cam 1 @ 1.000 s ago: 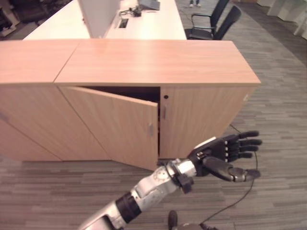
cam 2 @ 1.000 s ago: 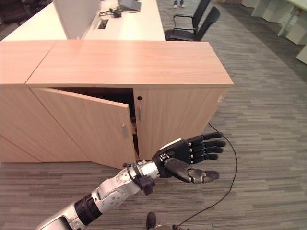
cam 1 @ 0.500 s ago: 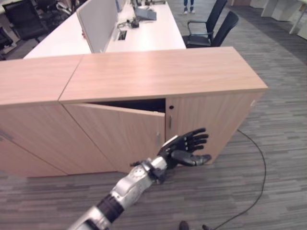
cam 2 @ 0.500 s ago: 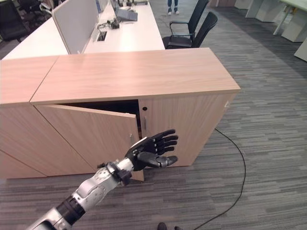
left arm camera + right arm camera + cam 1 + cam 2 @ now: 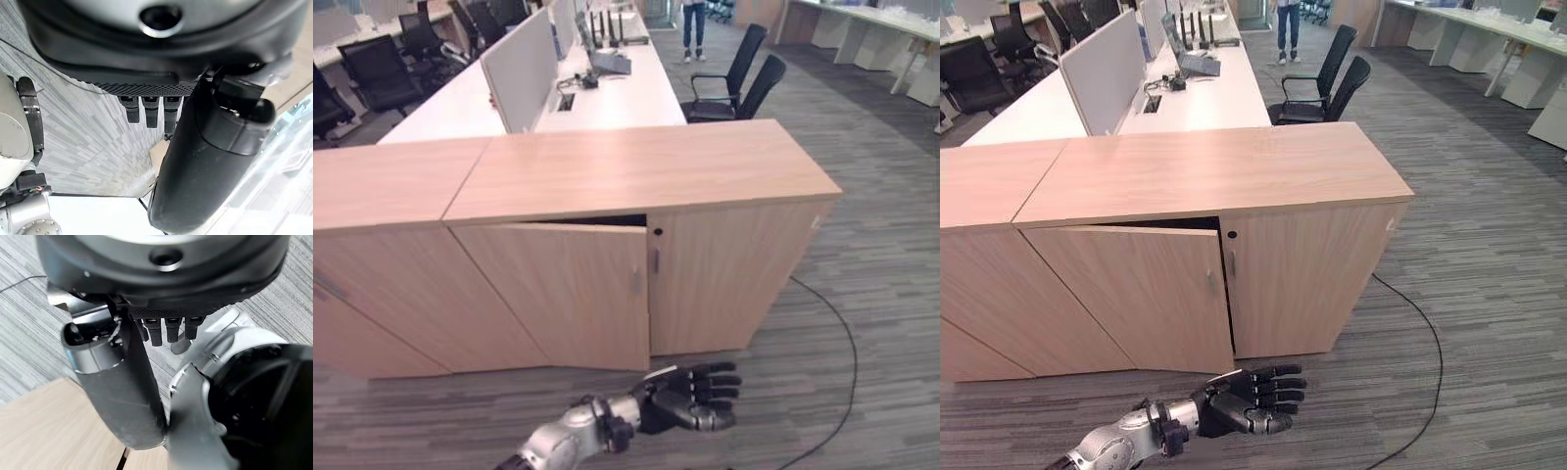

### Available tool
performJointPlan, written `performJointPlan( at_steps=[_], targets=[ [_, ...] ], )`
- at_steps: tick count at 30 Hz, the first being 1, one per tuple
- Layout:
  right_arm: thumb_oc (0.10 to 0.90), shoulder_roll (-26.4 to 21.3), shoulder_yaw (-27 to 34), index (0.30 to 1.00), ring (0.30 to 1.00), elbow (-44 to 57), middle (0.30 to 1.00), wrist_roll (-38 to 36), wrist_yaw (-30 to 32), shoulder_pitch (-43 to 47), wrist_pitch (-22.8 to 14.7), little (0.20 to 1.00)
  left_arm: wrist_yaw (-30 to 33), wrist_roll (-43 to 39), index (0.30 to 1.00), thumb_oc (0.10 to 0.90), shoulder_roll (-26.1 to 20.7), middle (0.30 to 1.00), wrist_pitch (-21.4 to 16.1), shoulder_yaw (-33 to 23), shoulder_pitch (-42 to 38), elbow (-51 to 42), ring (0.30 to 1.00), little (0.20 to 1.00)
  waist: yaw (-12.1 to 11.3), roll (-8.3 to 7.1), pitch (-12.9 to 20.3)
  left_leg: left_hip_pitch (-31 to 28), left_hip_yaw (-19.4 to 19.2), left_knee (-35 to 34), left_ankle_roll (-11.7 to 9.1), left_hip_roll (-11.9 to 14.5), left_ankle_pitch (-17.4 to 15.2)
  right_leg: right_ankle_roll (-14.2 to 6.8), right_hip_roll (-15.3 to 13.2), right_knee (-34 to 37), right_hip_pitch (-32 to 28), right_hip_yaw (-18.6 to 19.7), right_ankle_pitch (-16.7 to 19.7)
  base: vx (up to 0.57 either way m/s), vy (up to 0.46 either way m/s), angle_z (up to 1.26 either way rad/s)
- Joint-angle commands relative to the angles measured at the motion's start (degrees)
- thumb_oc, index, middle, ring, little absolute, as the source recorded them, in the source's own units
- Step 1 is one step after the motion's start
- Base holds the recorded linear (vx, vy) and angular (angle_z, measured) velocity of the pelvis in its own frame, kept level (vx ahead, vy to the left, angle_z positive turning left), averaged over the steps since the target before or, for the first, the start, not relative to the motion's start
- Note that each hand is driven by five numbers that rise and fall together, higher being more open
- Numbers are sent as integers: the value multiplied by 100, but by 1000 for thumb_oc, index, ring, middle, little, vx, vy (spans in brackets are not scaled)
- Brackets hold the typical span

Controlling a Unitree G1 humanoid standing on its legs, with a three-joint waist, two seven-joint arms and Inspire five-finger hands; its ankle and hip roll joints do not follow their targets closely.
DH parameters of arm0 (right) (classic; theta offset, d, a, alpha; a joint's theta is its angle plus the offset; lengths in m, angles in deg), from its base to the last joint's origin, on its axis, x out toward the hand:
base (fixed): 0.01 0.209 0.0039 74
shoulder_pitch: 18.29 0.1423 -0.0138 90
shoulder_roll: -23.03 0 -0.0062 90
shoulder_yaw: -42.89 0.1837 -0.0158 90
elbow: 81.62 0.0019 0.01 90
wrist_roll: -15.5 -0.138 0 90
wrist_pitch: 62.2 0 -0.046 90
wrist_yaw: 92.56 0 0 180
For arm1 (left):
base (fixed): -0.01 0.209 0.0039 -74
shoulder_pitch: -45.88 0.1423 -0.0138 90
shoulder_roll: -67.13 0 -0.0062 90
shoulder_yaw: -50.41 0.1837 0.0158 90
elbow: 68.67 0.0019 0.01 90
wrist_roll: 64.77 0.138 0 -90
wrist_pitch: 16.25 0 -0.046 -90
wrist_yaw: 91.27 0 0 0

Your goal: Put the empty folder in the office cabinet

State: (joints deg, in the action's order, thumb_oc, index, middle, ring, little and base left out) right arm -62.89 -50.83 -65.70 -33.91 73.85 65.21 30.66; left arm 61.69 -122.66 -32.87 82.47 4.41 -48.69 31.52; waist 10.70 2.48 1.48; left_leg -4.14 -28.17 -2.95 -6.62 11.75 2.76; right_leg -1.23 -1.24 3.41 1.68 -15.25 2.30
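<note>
Office cabinet [image 5: 636, 245]: low wooden unit, long axis running left-right across the view, doors facing the robot. Folder not visible, so can't say where it is or which way it points. Cabinet's left door [image 5: 563, 294] is almost flush now, just a thin dark gap along its top edge; a second ago it stood well ajar, half a second ago half-closed. Right door [image 5: 734, 279] shut.

Left hand [image 5: 690, 397] has dropped from door height to low over the carpet floor [image 5: 862, 323] in front of the cabinet, clear of the door, fingers straight and spread, holding nothing. Right hand [image 5: 166, 328]: fingers look straight in its wrist view, nothing in it.

Whole view has tilted up since: white desks [image 5: 587, 88], office chairs [image 5: 744, 83] and a person's legs [image 5: 693, 24] show behind the cabinet.
</note>
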Motion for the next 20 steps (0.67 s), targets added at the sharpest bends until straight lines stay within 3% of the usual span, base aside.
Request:
performJointPlan(
  at_steps=[1, 4, 6, 7, 8, 9, 10, 13, 14, 17, 20],
  targets=[
    [800, -39, -113, 900, 900, -26, 900, 210, -215, 12, -70, 900, -480, -411, 900, 800, -20, 900, -348, -789, 92, -130, 900, 900, -169, -457, -136, 145, 484, 803, -306, 179, 356, -179, 162, 159, -191, -130, -510, -61, -85, -17],
    [800, -26, -65, 900, 900, -117, 900, 270, -208, 23, -92, 900, -339, -241, 900, 800, -144, 900, -526, -1186, 531, 97, 900, 900, -417, -536, -231, 503, 1071, 981, -127, -42, 119, -169, 103, 159, -247, -140, -528, -57, -10, -50],
    [800, 2, -41, 900, 900, -167, 900, 270, -188, 24, -88, 900, -240, -87, 900, 800, -111, 900, -627, -1395, 733, 284, 900, 900, -471, -558, -224, 577, 1180, 903, -31, -169, -74, -196, 47, 159, -258, -166, -514, -35, 60, -3],
    [800, 34, 116, 900, 900, -204, 900, 172, -111, 158, -115, 900, 259, 663, 900, 800, 278, 900, -904, -2132, 1097, 1498, 900, 900, -776, -601, -334, 978, 1720, 892, 138, -664, -325, -215, -7, 159, -292, -163, -461, -46, 64, 30],
    [800, 27, 114, 900, 900, -206, 900, 171, -111, 165, -115, 900, 252, 672, 900, 800, 293, 900, -916, -2135, 1085, 1520, 900, 900, -764, -594, -335, 992, 1730, 908, 140, -665, -334, -216, -9, 159, -289, -173, -463, -122, 93, 24],
    [800, 24, 196, 900, 900, -197, 900, 57, -96, 248, -111, 900, 403, 1030, 900, 800, 495, 900, -1000, -2367, 1077, 2180, 900, 900, -798, -616, -358, 1093, 1776, 840, 197, -769, -198, -188, -47, 159, -230, -215, -383, -1, 63, 15],
    [800, 31, 295, 900, 900, -191, 900, -32, -70, 294, -124, 900, 648, 1368, 900, 800, 708, 900, -1137, -2714, 1073, 2850, 900, 900, -860, -564, -333, 912, 1823, 665, 185, -781, -322, -225, 0, 159, -297, -176, -440, -37, 127, 14],
    [800, -8, 506, 900, 900, -487, 900, 10, 11, 526, -251, 900, 1081, 2031, 900, 800, 1399, 900, -1438, -3430, 790, 4931, 900, 900, -915, -390, -213, 607, 1831, 61, 277, -975, -125, -264, -68, 159, -309, -313, -366, 36, 140, 6],
    [800, -8, 506, 900, 900, -487, 900, 10, 11, 526, -251, 900, 1081, 2031, 900, 800, 1399, 900, -1438, -3430, 790, 4932, 900, 900, -915, -390, -214, 606, 1831, 61, 277, -975, -125, -264, -68, 159, -310, -313, -366, 40, 110, 7],
    [800, 84, 519, 900, 900, -557, 900, 104, 109, 637, -392, 900, 1666, 2686, 900, 800, 1514, 900, -1638, -4223, 737, 6577, 900, 900, -941, -261, 30, 507, 1838, -205, 302, -1077, -102, -299, -127, 159, -306, -355, -377, 40, 127, 8],
    [800, 161, 572, 900, 900, -540, 900, 91, 194, 598, -421, 900, 1867, 2808, 900, 800, 1510, 900, -1666, -4551, 975, 6792, 900, 900, -1006, -247, 139, 524, 1845, -205, 309, -1124, -123, -313, -174, 159, -323, -392, -382, 27, 84, 10]
  ],
)
